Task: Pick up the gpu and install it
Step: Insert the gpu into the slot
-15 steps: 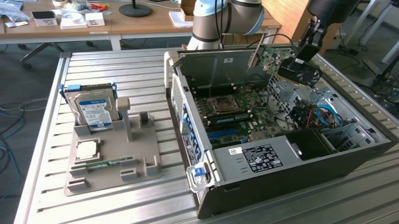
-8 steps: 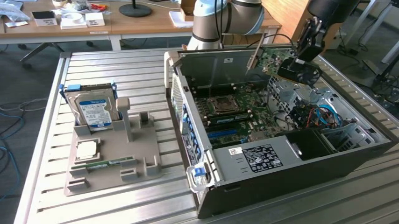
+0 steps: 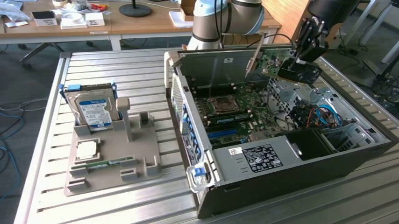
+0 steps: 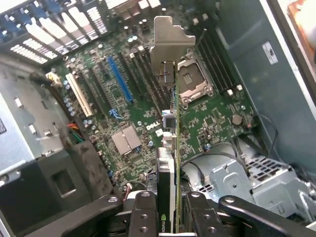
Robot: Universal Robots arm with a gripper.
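The gpu [image 3: 269, 59] is pinched between the jaws by one end. It is held on edge in the air above the open computer case [image 3: 281, 179], over the case's far end, and is not seated in any slot. In the wrist view the gpu [image 4: 168, 173] is seen edge-on, with its pale metal bracket pointing away from the jaws over the motherboard [image 4: 133, 98]. One gpu and one case are counted. The case lies on its side on the table [image 3: 112, 65], toward the table's edge on the exterior view's right. Near the opposite edge one grey holder [image 3: 124, 158] is placed, carrying one hard drive [image 3: 93, 109], one processor chip [image 3: 86, 150] and one RAM stick [image 3: 103, 164].
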